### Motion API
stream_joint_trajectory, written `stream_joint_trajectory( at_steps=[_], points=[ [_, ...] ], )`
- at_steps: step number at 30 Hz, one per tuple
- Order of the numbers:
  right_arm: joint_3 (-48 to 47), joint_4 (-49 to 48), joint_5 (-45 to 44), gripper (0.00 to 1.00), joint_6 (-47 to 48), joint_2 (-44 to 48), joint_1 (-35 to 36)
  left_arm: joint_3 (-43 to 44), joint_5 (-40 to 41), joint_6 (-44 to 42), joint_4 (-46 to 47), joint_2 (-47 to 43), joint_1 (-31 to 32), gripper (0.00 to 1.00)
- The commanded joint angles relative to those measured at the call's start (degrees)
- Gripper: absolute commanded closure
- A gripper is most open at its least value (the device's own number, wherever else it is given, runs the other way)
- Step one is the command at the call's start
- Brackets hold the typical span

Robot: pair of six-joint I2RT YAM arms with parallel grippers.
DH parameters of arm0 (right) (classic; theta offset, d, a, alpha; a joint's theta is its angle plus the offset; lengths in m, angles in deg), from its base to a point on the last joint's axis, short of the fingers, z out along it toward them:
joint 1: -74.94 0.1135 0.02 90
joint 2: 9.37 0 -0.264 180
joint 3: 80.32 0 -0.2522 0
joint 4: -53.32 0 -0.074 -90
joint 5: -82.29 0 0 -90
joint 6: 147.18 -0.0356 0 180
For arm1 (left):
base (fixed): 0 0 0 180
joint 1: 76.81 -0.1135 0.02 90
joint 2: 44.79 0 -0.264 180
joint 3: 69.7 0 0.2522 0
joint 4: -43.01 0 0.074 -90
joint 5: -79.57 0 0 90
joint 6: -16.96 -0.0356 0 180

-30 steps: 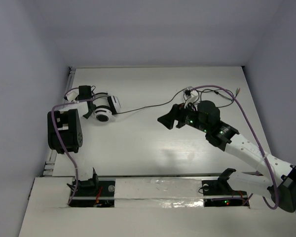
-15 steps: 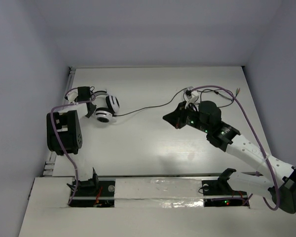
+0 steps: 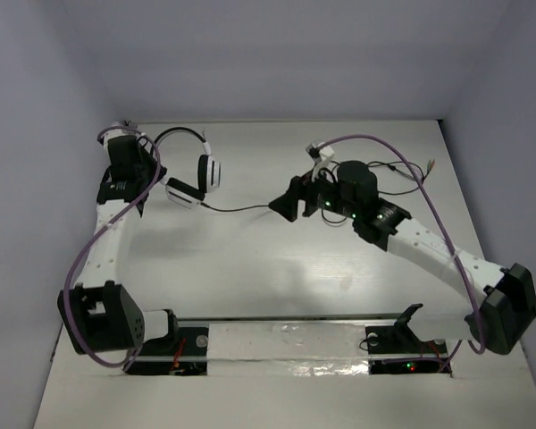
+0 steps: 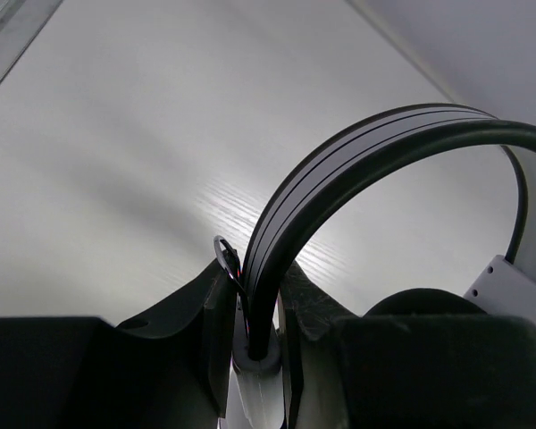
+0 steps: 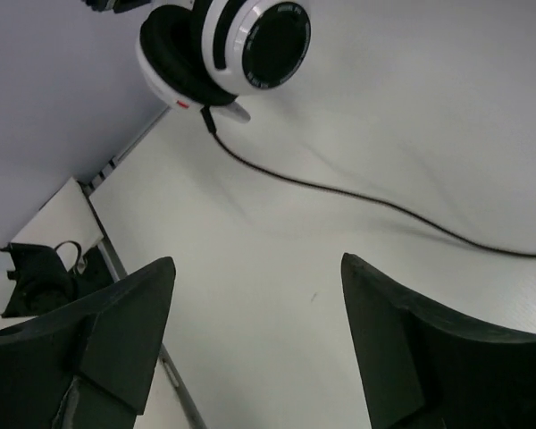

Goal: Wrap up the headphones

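The left claw (image 4: 255, 335) is pinching the headband of the headphones (image 3: 189, 170), holding them up over the far left of the desk (image 3: 250, 259). Their thin black cable (image 3: 241, 207) is trailing right toward the right claw (image 3: 284, 204), whose jaws are spread wide with nothing between them.

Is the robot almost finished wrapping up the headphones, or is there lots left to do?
Lots left. Done so far: the left end effector is shut on the headband of the headphones, holding them up. In hand: the right end effector is open, with the black cable lying on the table beyond its fingers, not gripped. Still to do: all the winding, since the cable trails loose and no loops show around the headset.
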Motion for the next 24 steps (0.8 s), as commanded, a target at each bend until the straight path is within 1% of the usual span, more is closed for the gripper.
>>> stream_joint_trajectory(
  at_steps=[1,3,4,5,6,7,8,11,15,18,21,24],
  points=[
    [-8.96,-2.82,3.01,0.19,-0.19,-6.30,1.75,0.73,-5.74,-0.60,-0.20,-6.77,0.58,1.00],
    [-13.62,-2.28,0.03,0.18,-3.35,-8.26,2.38,-1.29,-6.72,0.37,1.12,-8.45,0.58,1.00],
    [-14.34,-2.72,-3.21,0.15,-4.93,-8.62,3.08,-1.82,-7.24,1.07,1.47,-10.03,1.10,1.00],
    [-14.78,-3.16,-4.46,0.13,-7.12,-9.32,3.08,-3.22,-7.25,1.33,2.00,-10.65,1.11,1.00],
    [-15.74,-4.29,-4.56,0.12,-9.84,-9.67,3.08,-4.02,-7.25,1.60,3.13,-11.44,1.11,1.00],
    [-16.71,-4.57,-2.90,0.12,-10.74,-10.37,3.08,-4.55,-7.51,2.30,3.49,-12.58,1.11,1.00],
    [-17.68,-4.31,-3.32,0.11,-11.71,-12.29,4.21,-6.12,-7.60,2.83,4.02,-13.12,1.72,1.00],
    [-21.54,-3.17,-7.35,0.09,-11.89,-15.12,6.59,-8.41,-8.48,4.93,6.48,-15.31,3.29,1.00],
    [-21.99,-6.50,-9.38,0.07,-17.58,-18.63,6.60,-11.93,-8.91,7.57,9.82,-17.42,5.24,1.00],
    [-24.97,-4.84,-12.37,0.06,-17.96,-21.88,6.60,-13.33,-9.62,9.15,11.57,-18.13,6.81,1.00],
    [-28.30,-3.09,-14.65,0.05,-16.38,-25.49,6.60,-14.65,-9.88,9.60,12.29,-18.92,8.14,1.00],
    [-31.12,-1.15,-16.68,0.09,-14.89,-28.57,6.60,-15.88,-11.55,10.48,13.07,-19.71,9.27,1.00]
  ],
)
